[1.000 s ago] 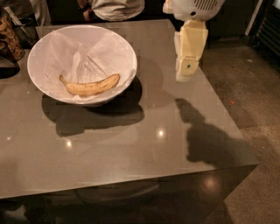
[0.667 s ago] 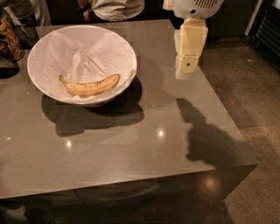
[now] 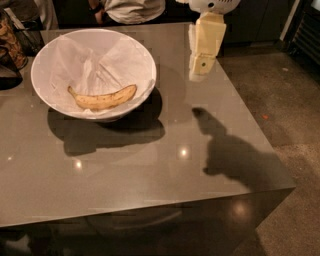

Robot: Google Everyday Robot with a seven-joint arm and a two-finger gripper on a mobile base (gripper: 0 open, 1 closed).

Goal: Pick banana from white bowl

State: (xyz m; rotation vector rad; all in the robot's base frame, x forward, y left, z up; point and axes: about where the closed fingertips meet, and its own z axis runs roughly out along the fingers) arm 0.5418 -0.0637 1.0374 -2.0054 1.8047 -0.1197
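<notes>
A yellow banana (image 3: pixel 103 98) with brown speckles lies on crinkled white paper inside the white bowl (image 3: pixel 145 65), which stands on the left half of a grey table (image 3: pixel 150 165). My gripper (image 3: pixel 196 75) hangs from the cream arm at the top right, above the table's right side. It is to the right of the bowl and well apart from the banana, holding nothing.
A person in a light shirt (image 3: pixel 132 9) stands behind the table's far edge. Dark objects (image 3: pixel 11 47) sit at the far left by the bowl. The table's right edge drops to a speckled floor (image 3: pixel 280 100). The arm's shadow (image 3: pixel 230 155) falls on the table's right front.
</notes>
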